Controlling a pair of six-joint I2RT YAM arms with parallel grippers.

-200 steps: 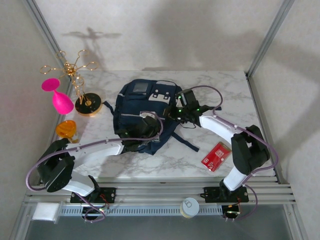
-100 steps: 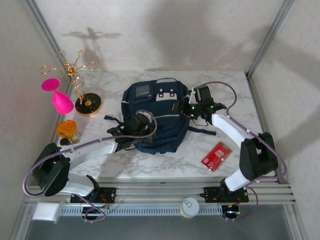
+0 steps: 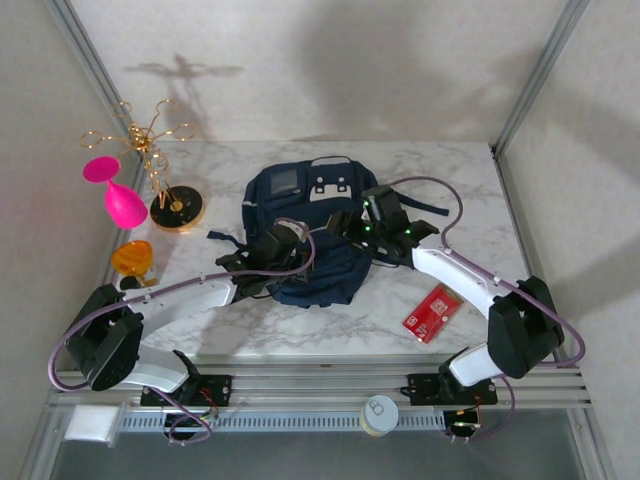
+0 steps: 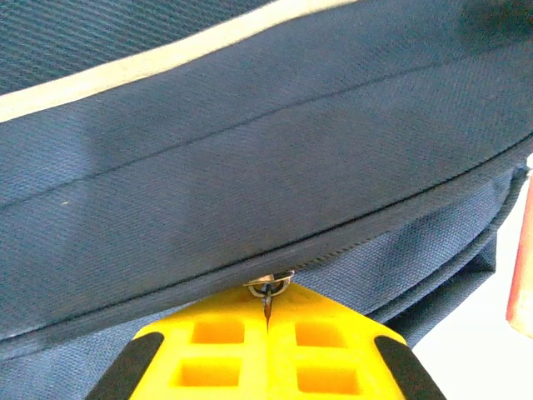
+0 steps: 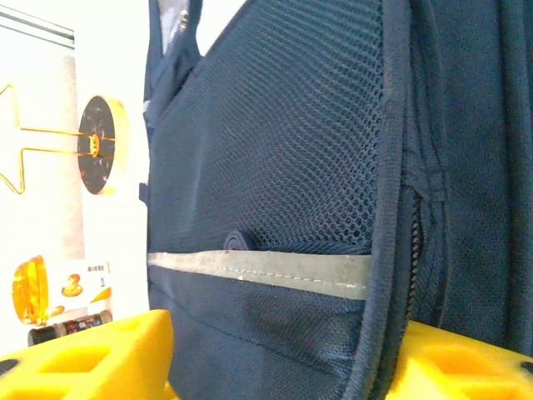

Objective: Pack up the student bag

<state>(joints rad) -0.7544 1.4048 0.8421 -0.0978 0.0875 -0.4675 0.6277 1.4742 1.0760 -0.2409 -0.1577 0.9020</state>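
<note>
The student bag (image 3: 300, 190), a navy-blue backpack with white patches, lies mid-table, its lower part bunched up. My left gripper (image 3: 297, 250) rests at its near edge. In the left wrist view the yellow fingers (image 4: 208, 342) are pressed together on a small metal zipper pull (image 4: 268, 286) at the bag's zip line, below a light stripe (image 4: 150, 62). My right gripper (image 3: 338, 226) hovers over the bag's right half. In the right wrist view that gripper (image 5: 275, 367) stands open, its fingers (image 5: 92, 358) wide apart with the bag's mesh side pocket (image 5: 283, 167) and grey stripe between them, not pinched.
A gold wire stand (image 3: 150, 150) on a round base, a pink goblet (image 3: 115, 195) and an orange object (image 3: 132, 258) stand at the left. A red booklet (image 3: 432, 312) lies on the marble near the right front. Frame posts rise at both back corners.
The bag's lower part is now bunched up under the grippers. My right gripper opened, let go of it and rose a little over it. The left gripper stays shut on the zipper pull.
</note>
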